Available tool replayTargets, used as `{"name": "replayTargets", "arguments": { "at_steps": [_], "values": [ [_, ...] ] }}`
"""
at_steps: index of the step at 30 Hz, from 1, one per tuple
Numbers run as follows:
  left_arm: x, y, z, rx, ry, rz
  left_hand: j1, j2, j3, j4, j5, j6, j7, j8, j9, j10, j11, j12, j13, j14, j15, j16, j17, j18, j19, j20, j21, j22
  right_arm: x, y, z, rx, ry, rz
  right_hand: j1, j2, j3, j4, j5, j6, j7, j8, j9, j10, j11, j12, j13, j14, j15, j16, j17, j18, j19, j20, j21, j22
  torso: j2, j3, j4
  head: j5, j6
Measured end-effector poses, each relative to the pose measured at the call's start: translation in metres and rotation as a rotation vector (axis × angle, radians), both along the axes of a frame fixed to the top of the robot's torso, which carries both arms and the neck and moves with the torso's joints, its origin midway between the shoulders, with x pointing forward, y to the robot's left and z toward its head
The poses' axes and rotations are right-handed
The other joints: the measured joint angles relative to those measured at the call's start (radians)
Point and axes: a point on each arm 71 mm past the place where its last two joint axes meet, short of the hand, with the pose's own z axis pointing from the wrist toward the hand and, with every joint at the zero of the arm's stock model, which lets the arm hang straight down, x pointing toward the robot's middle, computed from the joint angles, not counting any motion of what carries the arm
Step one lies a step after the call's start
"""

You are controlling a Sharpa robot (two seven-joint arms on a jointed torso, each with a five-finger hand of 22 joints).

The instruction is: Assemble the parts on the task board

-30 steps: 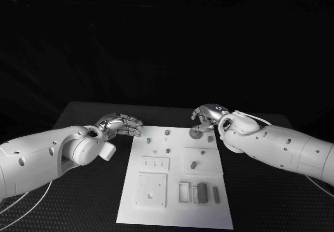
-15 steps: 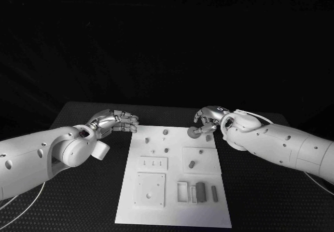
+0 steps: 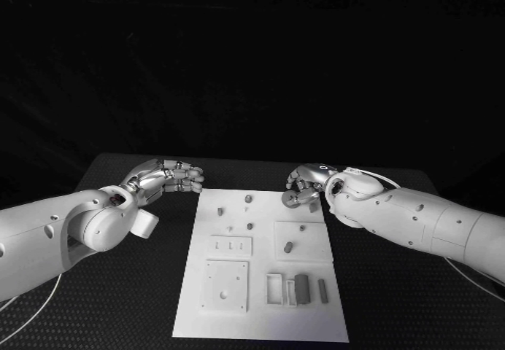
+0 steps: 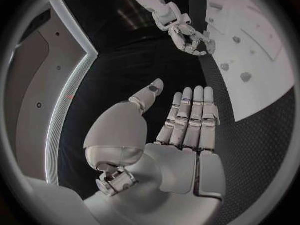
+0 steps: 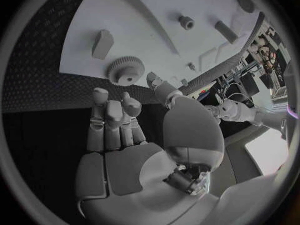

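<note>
- While I watched the head view, the task board lay flat in the middle of the black table, its long side running away from the robot.
- My left hand sat over the table just off the board's far left corner, touching none of the parts as far as I could see.
- From the left wrist view that hand held nothing: the fingers were stretched out straight and pressed side by side, the thumb standing off to one side.
- My right hand hovered at the board's far right corner, fingers bent downward over a small grey gear.
- From the right wrist view the gear lay flat at the board's edge, just beyond the fingertips; I saw a gap between them, so I judged the hand loosely spread and gripping nothing.
- Just beside the gear on the board lay a small grey block.
- Several grey pegs stood in the far half of the board, between the two hands.
- A square raised plate sat right of the board's centre with a grey part on it.
- Nearest the robot, a grey bar lay beside two white trays, next to a slimmer grey pin.
- Left of those trays lay a flat square plate with several holes.
</note>
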Motion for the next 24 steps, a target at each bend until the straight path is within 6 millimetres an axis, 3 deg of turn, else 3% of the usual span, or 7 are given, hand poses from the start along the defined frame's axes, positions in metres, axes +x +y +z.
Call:
{"name": "replayTargets", "arguments": {
  "at_steps": [8, 24],
  "values": [
    [0.000, -0.001, 0.000, -0.002, -0.001, -0.004, 0.000, 0.000, 0.000, 0.000, 0.000, 0.000, 0.000, 0.000, -0.001, 0.000, 0.000, 0.000, 0.000, 0.000, 0.000, 0.000, 0.000, 0.000, 0.000, 0.000, 0.000, 0.000, 0.001, -0.007, -0.004, -0.015, 0.007, -0.014, 0.016, 0.027, -0.016, -0.016, 0.000, -0.002, -0.002, 0.000, 0.001, -0.004, -0.003, 0.007, 0.000, -0.004, -0.003, 0.008, 0.000, 0.000, -0.002, 0.002, 0.000, 0.000, 0.000, 0.0002, 0.0006, -0.001, -0.003],
    [0.000, 0.000, 0.000, 0.002, 0.003, 0.001, 0.000, 0.000, 0.000, 0.000, 0.000, 0.000, 0.000, 0.000, -0.001, 0.000, 0.000, 0.000, -0.001, 0.000, 0.000, 0.000, 0.000, 0.000, 0.000, 0.000, 0.000, 0.000, 0.000, -0.010, -0.008, -0.028, 0.023, -0.015, 0.025, 0.046, -0.027, -0.036, 0.000, -0.002, -0.002, 0.000, 0.001, -0.004, -0.003, 0.011, -0.001, -0.004, -0.003, 0.012, -0.001, 0.000, -0.003, 0.003, 0.000, 0.000, 0.000, 0.0010, -0.0019, -0.012, -0.005]
  ]
}}
